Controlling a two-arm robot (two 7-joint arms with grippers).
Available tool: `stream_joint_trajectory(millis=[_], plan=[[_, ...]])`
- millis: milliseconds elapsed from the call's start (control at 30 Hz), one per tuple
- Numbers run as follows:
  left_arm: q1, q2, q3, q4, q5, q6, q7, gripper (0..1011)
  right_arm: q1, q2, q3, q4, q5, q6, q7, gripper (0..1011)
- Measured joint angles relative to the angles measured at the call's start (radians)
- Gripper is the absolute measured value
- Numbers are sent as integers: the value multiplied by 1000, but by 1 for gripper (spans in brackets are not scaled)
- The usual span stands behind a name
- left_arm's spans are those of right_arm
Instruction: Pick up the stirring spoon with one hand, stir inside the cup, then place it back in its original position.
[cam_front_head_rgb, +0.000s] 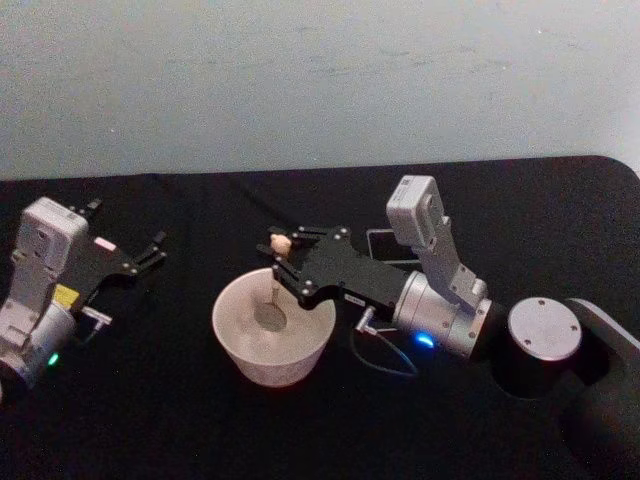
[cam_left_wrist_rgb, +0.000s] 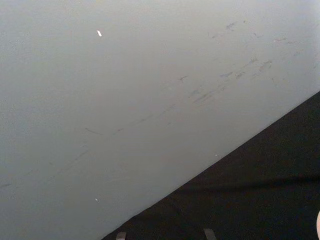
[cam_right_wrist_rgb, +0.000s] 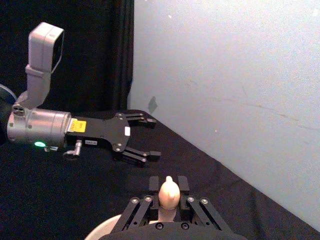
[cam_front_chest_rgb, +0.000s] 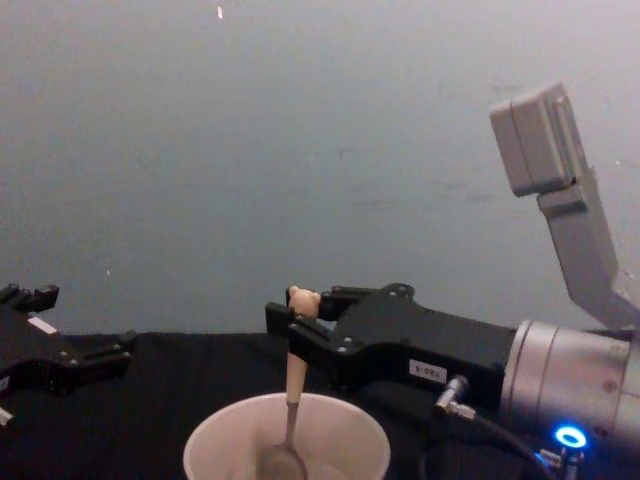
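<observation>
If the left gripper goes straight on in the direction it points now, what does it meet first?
Most likely the grey wall. The left gripper points over the black table, passing behind the cup; depth is unclear.

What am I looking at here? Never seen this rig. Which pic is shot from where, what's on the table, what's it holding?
It is a two-armed robot at a black table. The pictures come from four cameras: one on its head looking down, one on its chest looking across the table, and one on each wrist. The right gripper is shut on the stirring spoon. It holds the spoon roughly upright by the beige handle, with the bowl end down inside the cup, a wide cream one standing on the table. The left gripper is off to the left, fingers open, holding nothing. The left wrist camera looks at the wall and a strip of table.
</observation>
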Motion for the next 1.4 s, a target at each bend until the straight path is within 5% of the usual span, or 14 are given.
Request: stream_joint_trajectory(millis=[533,1033,1400], plan=[[0,0,0,0,0,0,0,1001,-3,0,23,5,-11,-2,-3,214],[0,0,0,0,0,0,0,1001,-71,78,56,-87,20,3,27,214],[0,0,0,0,0,0,0,1001,-114,109,25,-165,51,16,71,214]])
